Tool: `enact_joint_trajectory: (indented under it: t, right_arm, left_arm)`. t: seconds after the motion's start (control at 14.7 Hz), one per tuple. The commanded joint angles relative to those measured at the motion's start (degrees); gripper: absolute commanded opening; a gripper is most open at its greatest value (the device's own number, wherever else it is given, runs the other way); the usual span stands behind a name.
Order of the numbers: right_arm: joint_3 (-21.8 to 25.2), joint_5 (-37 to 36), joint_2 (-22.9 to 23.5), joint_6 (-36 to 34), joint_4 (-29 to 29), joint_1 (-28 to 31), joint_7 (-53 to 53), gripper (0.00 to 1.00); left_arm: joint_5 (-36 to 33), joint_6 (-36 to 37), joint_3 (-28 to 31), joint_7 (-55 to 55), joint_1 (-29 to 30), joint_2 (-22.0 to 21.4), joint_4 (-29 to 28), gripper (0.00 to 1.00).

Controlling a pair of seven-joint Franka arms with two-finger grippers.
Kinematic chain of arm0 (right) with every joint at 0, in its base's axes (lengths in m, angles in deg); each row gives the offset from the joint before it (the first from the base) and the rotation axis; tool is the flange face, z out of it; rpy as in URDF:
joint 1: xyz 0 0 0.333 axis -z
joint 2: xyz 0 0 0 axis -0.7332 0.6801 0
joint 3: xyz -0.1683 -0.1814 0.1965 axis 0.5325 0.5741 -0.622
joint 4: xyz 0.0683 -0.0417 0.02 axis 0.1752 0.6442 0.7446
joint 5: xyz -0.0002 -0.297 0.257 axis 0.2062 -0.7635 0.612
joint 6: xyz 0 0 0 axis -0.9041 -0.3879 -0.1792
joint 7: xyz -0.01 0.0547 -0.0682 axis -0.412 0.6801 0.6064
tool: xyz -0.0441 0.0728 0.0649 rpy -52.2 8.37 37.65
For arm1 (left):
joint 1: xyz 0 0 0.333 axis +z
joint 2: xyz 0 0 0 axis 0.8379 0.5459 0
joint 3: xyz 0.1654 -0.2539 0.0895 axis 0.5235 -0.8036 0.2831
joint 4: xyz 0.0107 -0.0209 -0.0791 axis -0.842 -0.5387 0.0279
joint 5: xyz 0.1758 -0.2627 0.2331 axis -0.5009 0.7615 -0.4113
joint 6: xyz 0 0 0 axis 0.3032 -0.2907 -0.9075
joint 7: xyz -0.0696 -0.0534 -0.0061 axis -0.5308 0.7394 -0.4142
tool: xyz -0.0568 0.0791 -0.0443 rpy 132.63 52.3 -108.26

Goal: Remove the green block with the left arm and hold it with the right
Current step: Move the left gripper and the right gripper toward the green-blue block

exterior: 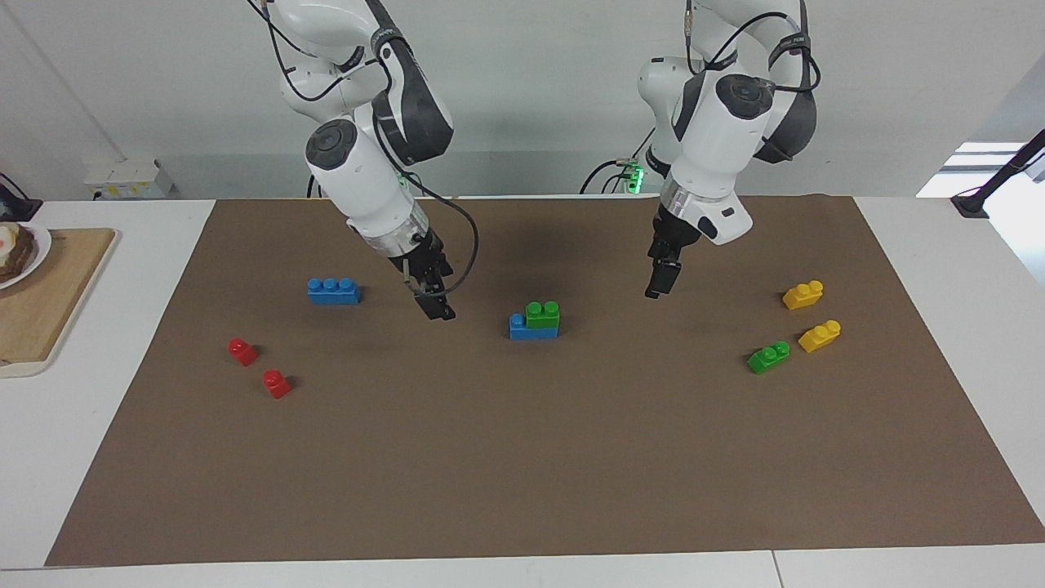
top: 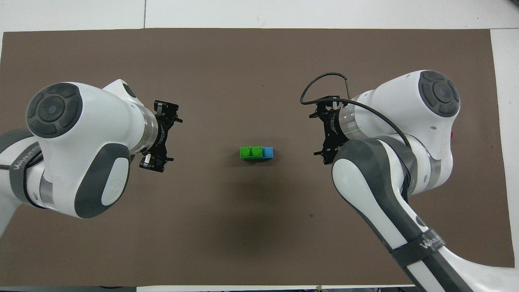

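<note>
The small bright green two-stud plastic block (exterior: 543, 315) (top: 251, 152) is seated on a blue plastic brick (exterior: 518, 327) (top: 267, 152) at the middle of the brown mat (exterior: 522, 457), its long axis laid between the arms' ends. The left gripper (exterior: 658, 280) (top: 162, 136) and right gripper (exterior: 433, 305) (top: 324, 132) are held wide apart and empty over bare mat either side; a second green block (exterior: 768, 357) and two yellow bricks (exterior: 803, 295) are seen toward the left arm's end

Green block (top: 251, 151) on blue brick (top: 267, 152); grippers flank, apart.
</note>
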Motion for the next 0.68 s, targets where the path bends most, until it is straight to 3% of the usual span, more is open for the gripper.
enact_joint_trajectory:
  t: [0.0, 0.34, 0.61]
  right_arm:
    - [0.0, 2.1, 1.4, 2.3, 0.9, -1.7, 0.4, 0.97]
    - [0.0, 6.1, 2.4, 8.5, 3.7, -6.4, 2.8, 0.97]
    - [0.0, 7.4, 3.7, 12.3, 4.9, -8.7, 2.9, 0.97]
  left_arm:
    - [-0.4, 0.3, 0.8, -2.2, -1.1, 1.7, 1.8, 1.0]
    - [-0.5, -0.2, 0.7, -2.4, -1.5, 2.2, 1.3, 1.0]
    - [-0.6, -2.6, 0.8, -10.0, -5.3, 5.9, 1.6, 1.0]
